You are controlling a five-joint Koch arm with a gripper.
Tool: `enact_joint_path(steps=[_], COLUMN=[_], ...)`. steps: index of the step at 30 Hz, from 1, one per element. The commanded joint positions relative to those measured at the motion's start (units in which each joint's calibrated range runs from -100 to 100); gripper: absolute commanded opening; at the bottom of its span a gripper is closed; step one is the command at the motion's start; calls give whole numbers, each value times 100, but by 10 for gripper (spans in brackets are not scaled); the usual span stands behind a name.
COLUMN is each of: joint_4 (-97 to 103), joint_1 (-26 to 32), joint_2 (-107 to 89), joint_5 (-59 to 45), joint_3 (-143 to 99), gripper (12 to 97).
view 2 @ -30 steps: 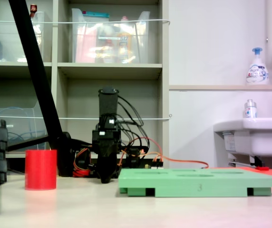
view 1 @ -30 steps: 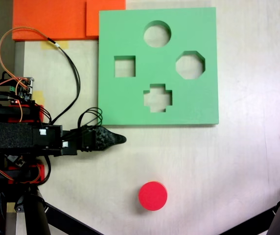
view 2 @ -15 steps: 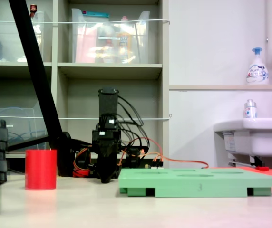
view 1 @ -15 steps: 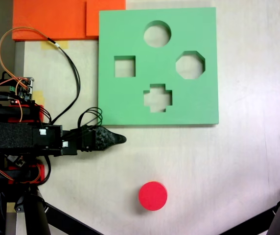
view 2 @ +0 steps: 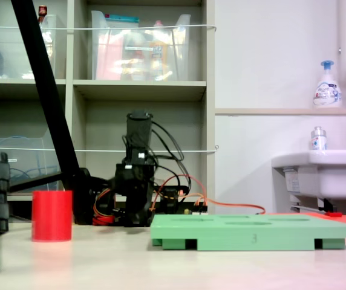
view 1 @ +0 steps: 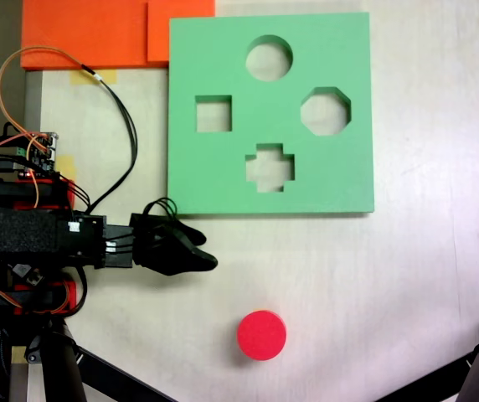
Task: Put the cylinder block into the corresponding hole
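We see the cylinder block [view 1: 261, 335] standing on the bench [view 1: 407, 276], well apart from the end effector [view 1: 208, 261] — below and right of its tip in the top-down fixed view, to its left in the low side fixed view [view 2: 51, 215]. It stands upright, flat round top up, axis vertical. The corresponding hole [view 1: 269, 58] lies in the green board [view 1: 223, 167], above and right of the end effector, far from the block. End effector hangs low over the bench just beside the board's near edge — jaws overlap, so we cannot tell if they're apart or together.
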Motion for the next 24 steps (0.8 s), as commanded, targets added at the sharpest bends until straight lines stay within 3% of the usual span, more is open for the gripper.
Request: enact_joint_path(steps=[1, 7, 16, 19, 21, 24], joint_4=[1583, 1997, 1987, 2575, 4058, 5415], joint_1=[-117, -249, -576, -606, -659, -723], joint_2=[-55, -55, -55, 741, 2515, 4429], joint_5=[977, 2281, 2716, 2716, 2716, 2716], joint_3=[-98, -98, 62, 311, 450, 670], gripper=[501, 527, 526, 657, 795, 865])
